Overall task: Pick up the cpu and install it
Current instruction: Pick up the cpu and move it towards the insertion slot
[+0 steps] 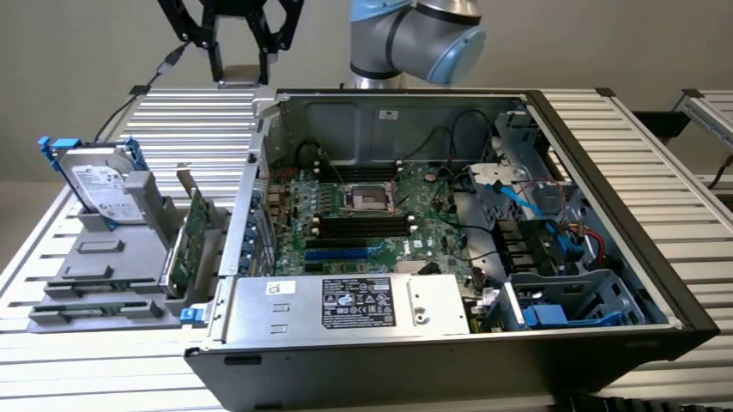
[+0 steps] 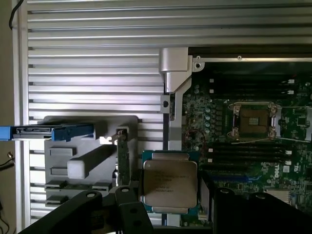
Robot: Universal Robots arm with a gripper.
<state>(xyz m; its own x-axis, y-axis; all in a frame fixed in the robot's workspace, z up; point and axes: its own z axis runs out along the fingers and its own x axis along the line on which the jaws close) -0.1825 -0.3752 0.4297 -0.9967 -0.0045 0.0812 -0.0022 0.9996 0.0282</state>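
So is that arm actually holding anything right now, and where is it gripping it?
Yes, the cpu. The jaws pinch it by two opposite edges, leaving its silver metal top uncovered.

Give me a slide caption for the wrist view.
Gripper holds the cpu aloft near the open computer case, its empty motherboard socket in sight.

Dull metal cpu (image 2: 169, 181), ribbed matt metal table (image 2: 92, 58)
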